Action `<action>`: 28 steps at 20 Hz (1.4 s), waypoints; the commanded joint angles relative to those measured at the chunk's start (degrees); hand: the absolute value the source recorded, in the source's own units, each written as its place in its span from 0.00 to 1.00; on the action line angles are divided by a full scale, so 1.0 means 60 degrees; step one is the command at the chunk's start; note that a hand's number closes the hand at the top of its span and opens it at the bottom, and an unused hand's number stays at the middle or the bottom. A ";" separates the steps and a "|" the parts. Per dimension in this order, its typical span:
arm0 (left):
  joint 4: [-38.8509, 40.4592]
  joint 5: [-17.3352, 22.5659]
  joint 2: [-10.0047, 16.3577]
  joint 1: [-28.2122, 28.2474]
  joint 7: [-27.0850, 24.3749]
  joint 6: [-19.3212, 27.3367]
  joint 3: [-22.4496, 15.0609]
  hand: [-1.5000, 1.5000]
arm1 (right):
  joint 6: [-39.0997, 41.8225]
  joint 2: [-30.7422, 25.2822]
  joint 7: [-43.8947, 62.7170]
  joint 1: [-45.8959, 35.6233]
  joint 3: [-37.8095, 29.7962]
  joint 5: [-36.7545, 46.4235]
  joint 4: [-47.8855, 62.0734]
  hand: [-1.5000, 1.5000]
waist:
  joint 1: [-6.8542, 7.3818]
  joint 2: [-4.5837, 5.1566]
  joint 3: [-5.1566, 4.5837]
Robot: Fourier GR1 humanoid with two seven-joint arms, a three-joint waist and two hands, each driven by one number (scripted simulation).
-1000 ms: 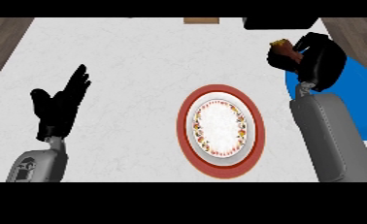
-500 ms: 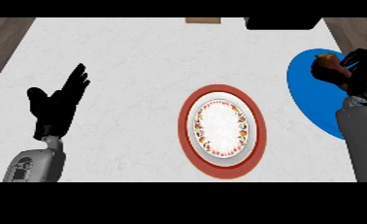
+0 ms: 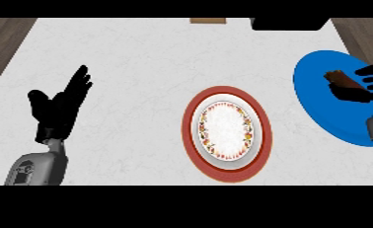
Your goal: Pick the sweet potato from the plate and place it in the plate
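Right hand [image 3: 354, 92]: black fingers [image 3: 363, 71] curled round brown sweet potato [image 3: 335, 77], at the view's right edge over blue round plate [image 3: 312, 101].
Left hand [image 3: 55, 111]: fingers straight, spread, pointing up; grey forearm below.
Red-rimmed white plate [image 3: 191, 140]: centre of white marbled bench [image 3: 146, 54].

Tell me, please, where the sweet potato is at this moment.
In the head view the sweet potato is at the far right, held in the right hand above the blue plate, to the right of the red-rimmed plate.
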 commanded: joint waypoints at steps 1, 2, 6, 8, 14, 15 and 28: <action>0.0319 -0.0047 -0.0164 -0.0354 -0.0095 0.0085 0.0000 0.50 | 0.0687 -0.0530 -0.1706 -0.0351 -0.0458 -0.0856 0.1145 0.00 | -0.0011 0.0008 -0.0001; 0.0573 -0.0320 -0.0223 0.0083 -0.0724 0.0050 -0.0159 0.50 | -0.0163 -0.0091 -0.2394 0.0161 -0.0508 -0.0878 0.1071 0.00 | -0.0027 0.0006 -0.0002; 0.0073 -0.0186 0.0044 -0.0161 0.0098 0.0145 0.0084 0.50 | -0.0650 -0.0236 -0.3481 0.0023 -0.0828 -0.1356 0.0035 0.00 | -0.0104 -0.0026 0.0000; -0.0251 -0.0076 -0.0097 0.0058 0.0227 0.0174 0.0043 0.50 | -0.0619 0.0034 -0.4282 -0.0048 -0.1077 -0.2026 -0.0575 0.00 | -0.0101 -0.0058 0.0008; -0.0059 -0.0203 -0.0047 0.0046 -0.0060 0.0191 0.0097 0.50 | 0.0546 0.0546 -0.3276 0.0049 -0.1308 -0.3470 -0.2819 0.00 | -0.0205 -0.0093 -0.0020; 0.0228 -0.0282 -0.0205 0.0206 -0.0487 0.0231 0.0042 0.50 | 0.0936 0.0478 -0.3175 0.0118 -0.1675 -0.4024 -0.2710 0.00 | -0.0232 -0.0083 -0.0019; 0.0772 -0.0214 -0.0199 -0.0478 -0.0390 0.0008 0.0188 0.50 | 0.3378 0.0132 -0.3994 0.2027 -0.2620 -0.6678 -0.2893 0.00 | -0.0111 -0.0024 -0.0011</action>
